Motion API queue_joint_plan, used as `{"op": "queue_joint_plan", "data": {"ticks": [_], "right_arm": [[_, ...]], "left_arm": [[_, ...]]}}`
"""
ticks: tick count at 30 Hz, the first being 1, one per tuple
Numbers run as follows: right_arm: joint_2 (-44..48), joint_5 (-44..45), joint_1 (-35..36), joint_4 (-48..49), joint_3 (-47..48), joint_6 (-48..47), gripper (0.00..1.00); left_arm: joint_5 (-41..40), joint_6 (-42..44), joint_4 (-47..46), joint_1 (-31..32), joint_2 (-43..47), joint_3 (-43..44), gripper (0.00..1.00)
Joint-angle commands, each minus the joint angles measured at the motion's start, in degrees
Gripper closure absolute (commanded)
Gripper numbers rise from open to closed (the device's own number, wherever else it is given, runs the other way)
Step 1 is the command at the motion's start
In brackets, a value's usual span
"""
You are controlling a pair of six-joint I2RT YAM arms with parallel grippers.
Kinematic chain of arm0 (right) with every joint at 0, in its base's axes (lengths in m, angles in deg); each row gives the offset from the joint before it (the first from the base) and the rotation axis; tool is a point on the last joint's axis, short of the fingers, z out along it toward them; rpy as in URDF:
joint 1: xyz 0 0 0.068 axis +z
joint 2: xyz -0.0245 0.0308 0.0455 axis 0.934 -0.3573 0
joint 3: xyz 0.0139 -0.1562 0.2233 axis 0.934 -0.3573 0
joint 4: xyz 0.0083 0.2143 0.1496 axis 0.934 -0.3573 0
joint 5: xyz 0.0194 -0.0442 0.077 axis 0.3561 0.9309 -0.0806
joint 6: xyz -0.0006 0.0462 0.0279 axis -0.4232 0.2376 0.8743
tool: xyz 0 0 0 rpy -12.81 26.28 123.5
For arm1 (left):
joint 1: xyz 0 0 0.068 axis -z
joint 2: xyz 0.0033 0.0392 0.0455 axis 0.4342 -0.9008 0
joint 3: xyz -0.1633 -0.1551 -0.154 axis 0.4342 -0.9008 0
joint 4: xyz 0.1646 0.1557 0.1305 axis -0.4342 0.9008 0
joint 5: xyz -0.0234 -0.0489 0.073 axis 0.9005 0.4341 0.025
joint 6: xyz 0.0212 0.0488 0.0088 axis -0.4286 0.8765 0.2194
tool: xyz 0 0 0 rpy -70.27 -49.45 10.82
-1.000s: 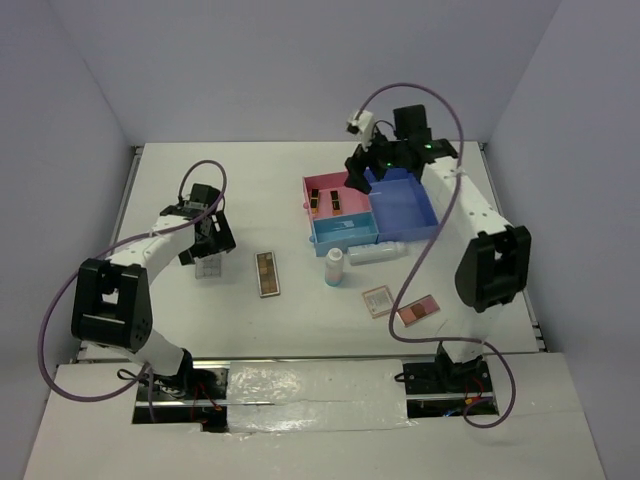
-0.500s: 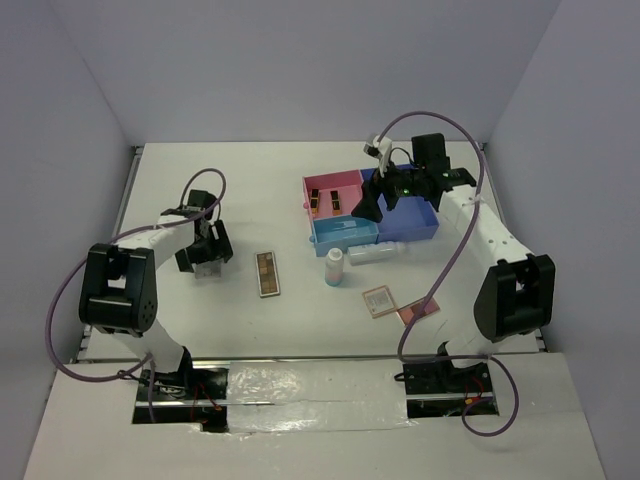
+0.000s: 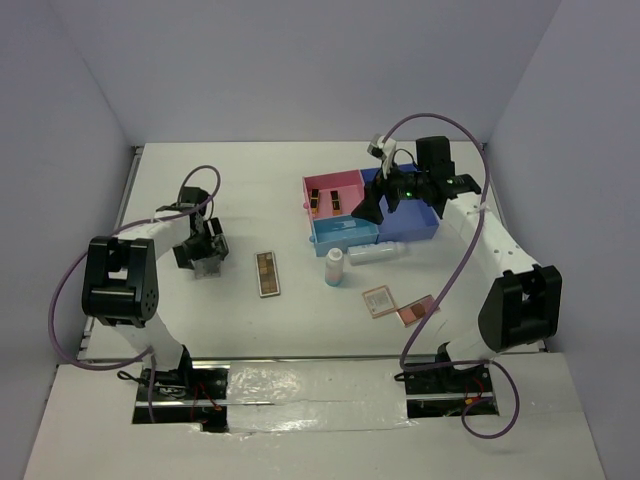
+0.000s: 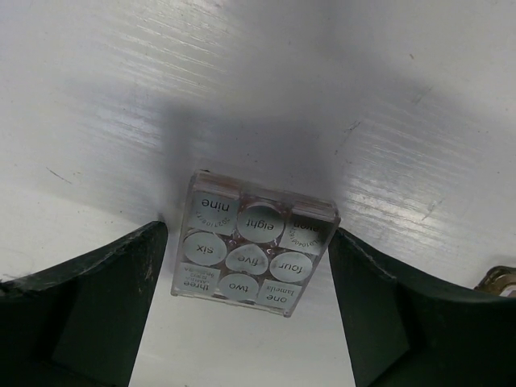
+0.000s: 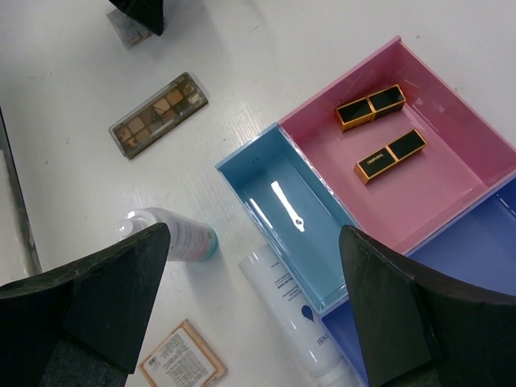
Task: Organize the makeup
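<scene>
Clear grid palette (image 4: 251, 246), numbered one to nine

- Two black-and-gold rectangular lipstick cases (image 5: 370, 107)
- One clear square grid palette (image 4: 251, 246)
- One long brown eyeshadow palette (image 3: 267, 273)
- Two square pink-brown compacts (image 3: 379, 300)
- Two whitish plastic bottles (image 3: 335, 266)
- One pink-and-blue compartment tray (image 3: 415, 222)

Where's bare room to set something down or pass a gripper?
Free: the light-blue compartment, empty; table between brown palette and tray; far strip behind it. Crowded: tray's near side, with bottle, tube, two compacts; pink compartment holds two lipsticks.
</scene>
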Motion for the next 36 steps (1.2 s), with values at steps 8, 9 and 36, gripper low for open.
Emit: {"op": "queue_joint_plan", "data": {"ticks": [8, 9, 36], "right_arm": [[3.6, -0.8, -0.1, 1.6, -1.3, 0.8, 0.08], [3.7, -0.7, 0.0, 1.6, -1.4, 0.8, 0.09], [11.7, 0.0, -4.9, -4.9, -3.5, 2.2, 0.92]], "left_arm": [[4.3, 0.8, -3.7, -0.5, 0.7, -3.6, 0.32], [4.9, 0.7, -3.9, -0.4, 1.4, -4.0, 0.36], [19.2, -2.0, -23.2, 20.6, 17.9, 1.9, 1.0]]}}
